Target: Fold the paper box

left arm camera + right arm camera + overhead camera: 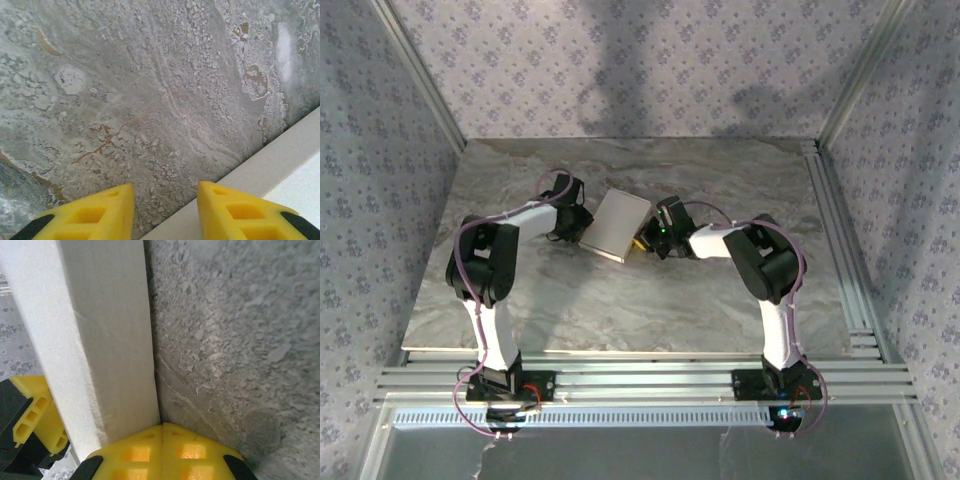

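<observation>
Where paper box (622,224) rests on table (620,300), visible faces plain white.

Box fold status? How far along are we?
Done: the box already looks like a closed flat block on the table, one side wall formed. In hand: right jaws shut, against that wall's base; left jaws open at the opposite edge, gripping nothing. Left: any last tabs, which I can't see.

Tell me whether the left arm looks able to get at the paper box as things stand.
Probably yes. The left gripper stands open right beside the paper box, one finger at its edge, and nothing lies between them. The right gripper, shut, is against the box's opposite side, out of the left arm's way.
</observation>
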You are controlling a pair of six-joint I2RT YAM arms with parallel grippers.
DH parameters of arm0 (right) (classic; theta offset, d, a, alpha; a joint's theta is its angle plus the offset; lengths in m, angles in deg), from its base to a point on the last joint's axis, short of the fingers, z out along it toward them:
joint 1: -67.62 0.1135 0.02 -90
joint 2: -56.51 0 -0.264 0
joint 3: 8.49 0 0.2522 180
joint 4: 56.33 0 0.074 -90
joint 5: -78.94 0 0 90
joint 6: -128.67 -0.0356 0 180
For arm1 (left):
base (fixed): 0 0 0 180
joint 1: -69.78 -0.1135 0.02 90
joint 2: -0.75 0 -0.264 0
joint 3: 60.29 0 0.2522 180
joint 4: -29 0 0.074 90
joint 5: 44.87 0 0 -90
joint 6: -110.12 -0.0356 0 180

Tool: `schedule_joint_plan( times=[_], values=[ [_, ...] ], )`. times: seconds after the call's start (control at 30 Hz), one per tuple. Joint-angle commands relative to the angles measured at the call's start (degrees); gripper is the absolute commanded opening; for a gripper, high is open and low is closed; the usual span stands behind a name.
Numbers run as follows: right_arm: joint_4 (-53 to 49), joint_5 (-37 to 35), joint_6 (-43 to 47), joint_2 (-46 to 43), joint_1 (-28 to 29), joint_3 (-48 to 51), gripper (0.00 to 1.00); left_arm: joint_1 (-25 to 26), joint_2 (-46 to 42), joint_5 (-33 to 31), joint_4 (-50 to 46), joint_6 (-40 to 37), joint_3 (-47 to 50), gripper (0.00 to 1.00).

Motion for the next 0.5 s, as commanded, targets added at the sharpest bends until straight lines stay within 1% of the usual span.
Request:
schedule_joint_plan(
  times=[0.0,0.1,0.2,0.3,0.47],
  values=[
    [1.5,1.01,-1.37,0.26,1.94,-1.65,0.0,4.78,-1.63,8.64,-2.02,-0.34,0.9,0.38],
    [-1.0,-1.7,-0.9,-2.21,1.79,-0.19,0.0,3.93,-2.64,6.31,-4.0,-1.28,0.47,0.38],
    [-4.87,-4.62,1.05,-5.74,1.31,2.29,0.0,2.27,-2.77,6.45,-4.75,-2.06,0.36,0.38],
    [-6.22,-4.75,2.63,-7.54,0.92,3.96,0.0,1.28,-2.48,6.62,-5.02,-2.65,0.48,0.38],
    [-6.34,-4.28,4.58,-10.01,0.48,6.99,0.0,1.23,-2.4,6.92,-4.1,-2.17,1.31,0.38]
  ],
)
